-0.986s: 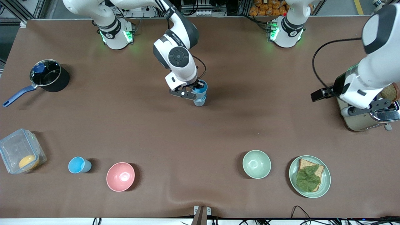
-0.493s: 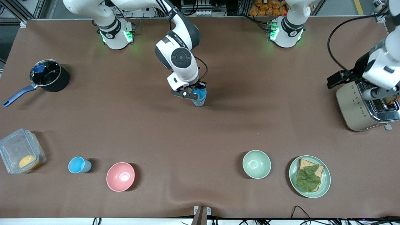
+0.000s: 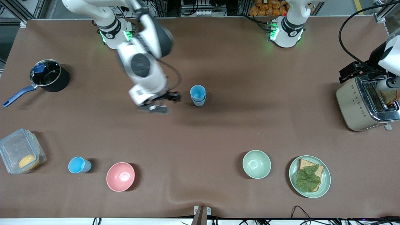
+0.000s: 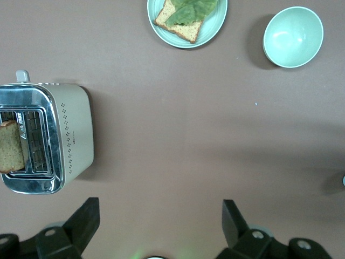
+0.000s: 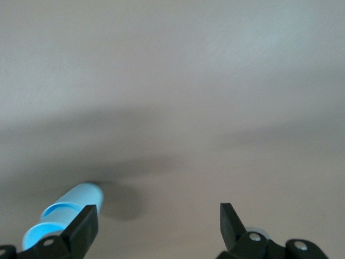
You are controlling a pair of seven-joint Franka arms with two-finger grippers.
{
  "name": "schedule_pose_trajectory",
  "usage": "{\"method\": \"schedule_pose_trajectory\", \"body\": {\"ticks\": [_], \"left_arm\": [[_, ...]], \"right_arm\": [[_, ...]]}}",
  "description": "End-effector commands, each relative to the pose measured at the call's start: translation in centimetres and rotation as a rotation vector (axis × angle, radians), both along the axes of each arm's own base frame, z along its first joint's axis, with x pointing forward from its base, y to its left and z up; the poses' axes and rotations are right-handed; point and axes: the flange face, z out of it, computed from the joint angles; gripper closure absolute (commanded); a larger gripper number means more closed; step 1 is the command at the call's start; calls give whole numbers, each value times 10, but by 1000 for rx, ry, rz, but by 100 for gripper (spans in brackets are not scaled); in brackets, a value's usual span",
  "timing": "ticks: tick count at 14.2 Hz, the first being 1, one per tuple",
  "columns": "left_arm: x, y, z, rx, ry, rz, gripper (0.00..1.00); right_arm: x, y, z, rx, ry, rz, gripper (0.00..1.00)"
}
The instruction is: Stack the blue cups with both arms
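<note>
Both arms [image 3: 142,59] are glossy white shells with black joint bands, round grey joint caps and green lights glowing at the bases [image 3: 285,29]. A thin black cable loops beside each wrist (the left arm's [image 3: 354,47] is longer). The fingers [image 4: 83,221] are dark and angular, with small screws.

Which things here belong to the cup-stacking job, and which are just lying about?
Job:
blue cups, one nested in the other, mid-table
right gripper, open, over bare table beside them
left gripper, open, over the table by the toaster

Lying about:
sky-blue cup
pink bowl
green bowl
plate with sandwich
toaster
pot
plastic box
</note>
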Motion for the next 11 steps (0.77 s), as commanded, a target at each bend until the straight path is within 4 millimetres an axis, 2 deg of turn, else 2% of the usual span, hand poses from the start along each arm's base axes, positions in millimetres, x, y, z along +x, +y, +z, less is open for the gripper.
{"method": "schedule_pose_trajectory", "body": {"ticks": [1, 5, 7, 9, 11], "left_arm": [[-6, -2, 5, 4, 3, -17, 0], [-7, -2, 3, 6, 17, -16, 0], [-7, -4, 3, 10, 18, -16, 0], [-9, -4, 3, 14, 30, -17, 0], [-10, -5, 4, 8, 32, -17, 0]], "right_arm": [[12, -72, 37, 10, 1, 47, 0], [12, -199, 100, 7, 25, 126, 0], [-3, -247, 136, 30, 25, 161, 0], [-21, -274, 164, 35, 22, 127, 0], [-28, -294, 175, 32, 29, 92, 0]]}}
